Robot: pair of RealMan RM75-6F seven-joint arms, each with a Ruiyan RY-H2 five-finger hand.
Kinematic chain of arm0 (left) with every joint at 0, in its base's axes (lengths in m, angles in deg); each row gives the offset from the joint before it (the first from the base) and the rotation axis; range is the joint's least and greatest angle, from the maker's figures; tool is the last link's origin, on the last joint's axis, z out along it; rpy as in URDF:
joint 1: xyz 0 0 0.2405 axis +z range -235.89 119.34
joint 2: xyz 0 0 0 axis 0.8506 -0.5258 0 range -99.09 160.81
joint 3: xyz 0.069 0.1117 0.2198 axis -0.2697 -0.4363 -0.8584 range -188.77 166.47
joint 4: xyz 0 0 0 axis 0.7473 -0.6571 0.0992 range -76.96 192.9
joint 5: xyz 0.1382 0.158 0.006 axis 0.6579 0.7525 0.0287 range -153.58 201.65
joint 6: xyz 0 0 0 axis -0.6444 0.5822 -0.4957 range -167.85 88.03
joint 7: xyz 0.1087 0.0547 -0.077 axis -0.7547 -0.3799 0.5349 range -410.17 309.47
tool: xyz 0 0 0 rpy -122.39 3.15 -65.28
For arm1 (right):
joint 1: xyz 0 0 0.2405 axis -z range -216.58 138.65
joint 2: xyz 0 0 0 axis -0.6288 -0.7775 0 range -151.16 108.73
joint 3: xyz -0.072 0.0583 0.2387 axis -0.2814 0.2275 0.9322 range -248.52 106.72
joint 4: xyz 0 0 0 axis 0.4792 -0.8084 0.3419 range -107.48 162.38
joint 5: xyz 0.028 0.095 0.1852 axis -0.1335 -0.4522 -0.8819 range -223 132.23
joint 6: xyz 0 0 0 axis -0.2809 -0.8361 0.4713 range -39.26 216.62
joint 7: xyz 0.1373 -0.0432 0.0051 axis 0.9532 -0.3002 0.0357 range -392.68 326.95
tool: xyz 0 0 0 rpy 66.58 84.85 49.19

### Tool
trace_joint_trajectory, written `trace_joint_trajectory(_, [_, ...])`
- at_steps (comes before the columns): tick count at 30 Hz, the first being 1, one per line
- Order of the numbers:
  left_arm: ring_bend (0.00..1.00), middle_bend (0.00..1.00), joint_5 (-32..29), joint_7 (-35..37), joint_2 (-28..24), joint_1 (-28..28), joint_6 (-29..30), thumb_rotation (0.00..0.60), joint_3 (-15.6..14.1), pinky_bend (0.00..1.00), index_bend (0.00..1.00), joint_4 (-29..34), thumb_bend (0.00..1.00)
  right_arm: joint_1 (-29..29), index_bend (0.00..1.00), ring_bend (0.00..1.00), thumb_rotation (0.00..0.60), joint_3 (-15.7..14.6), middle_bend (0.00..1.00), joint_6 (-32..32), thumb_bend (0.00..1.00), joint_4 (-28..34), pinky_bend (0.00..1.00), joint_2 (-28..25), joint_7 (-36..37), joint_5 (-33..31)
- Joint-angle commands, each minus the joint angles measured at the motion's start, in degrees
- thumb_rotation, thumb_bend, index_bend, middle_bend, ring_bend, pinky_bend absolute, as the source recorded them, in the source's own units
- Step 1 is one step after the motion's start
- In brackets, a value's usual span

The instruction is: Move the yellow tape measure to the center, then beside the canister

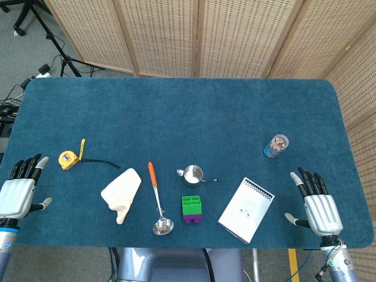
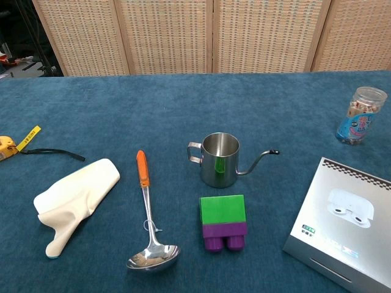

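— Well, what is the left hand (image 1: 17, 191) doing?
— It hovers at the table's left edge, fingers spread, holding nothing. Just beside it, to its right, lies the yellow tape measure (image 1: 68, 159), its yellow tab out and a black cord trailing right.
— And further along?
— A cream glove (image 1: 122, 194), an orange-handled ladle (image 1: 157, 202), a small steel kettle (image 2: 219, 160) and a green-and-purple block (image 2: 223, 222), then a white box (image 1: 246, 209).
— The canister (image 1: 276, 145)?
— It stands upright, far right, well apart from the tape measure. The right hand (image 1: 319, 207) hovers below it, fingers apart, empty.
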Motion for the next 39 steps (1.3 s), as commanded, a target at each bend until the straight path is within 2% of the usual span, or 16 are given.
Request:
trace_joint_trajectory(1, [0.00, 0.00, 0.1, 0.0, 0.0, 0.0, 0.1, 0.600, 0.0, 0.03, 0.00, 0.0, 0.18, 0.1, 0.00, 0.00, 0.600, 0.0, 0.00, -0.1, 0.03, 0.0, 0.00, 0.0, -0.1, 0.1])
trace_joint_trajectory(13, [0.00, 0.00, 1.3, -0.4, 0.4, 0.2, 0.8, 0.600, -0.2, 0.03, 0.00, 0.3, 0.18, 0.7, 0.00, 0.00, 0.600, -0.5, 0.00, -1.8, 0.03, 0.8, 0.00, -0.9, 1.3, 1.8])
trace_joint_trajectory(29, [0.00, 0.00, -1.3, -0.4, -0.1, -0.1, -0.8, 0.600, 0.5, 0.03, 0.00, 0.1, 0.18, 0.6, 0.00, 0.00, 0.600, -0.2, 0.00, -0.9, 0.03, 0.5, 0.00, -0.6, 0.6, 0.6])
trace_joint_trajectory(35, [0.00, 0.00, -3.5, 2.1, 0.1, -1.3, -4.1, 0.600, 1.2, 0.03, 0.00, -1.0, 0.17, 0.6, 0.00, 0.00, 0.600, -0.2, 0.00, -0.8, 0.03, 0.4, 0.00, -0.7, 0.7, 0.4])
trace_joint_trajectory(39, [0.00, 0.00, -7.5, 4.1, -0.6, -4.2, -11.0, 0.600, 2.5, 0.03, 0.00, -3.9, 0.18, 0.7, 0.00, 0.00, 0.600, -0.3, 0.00, -1.0, 0.03, 0.5, 0.00, -0.6, 0.7, 0.9])
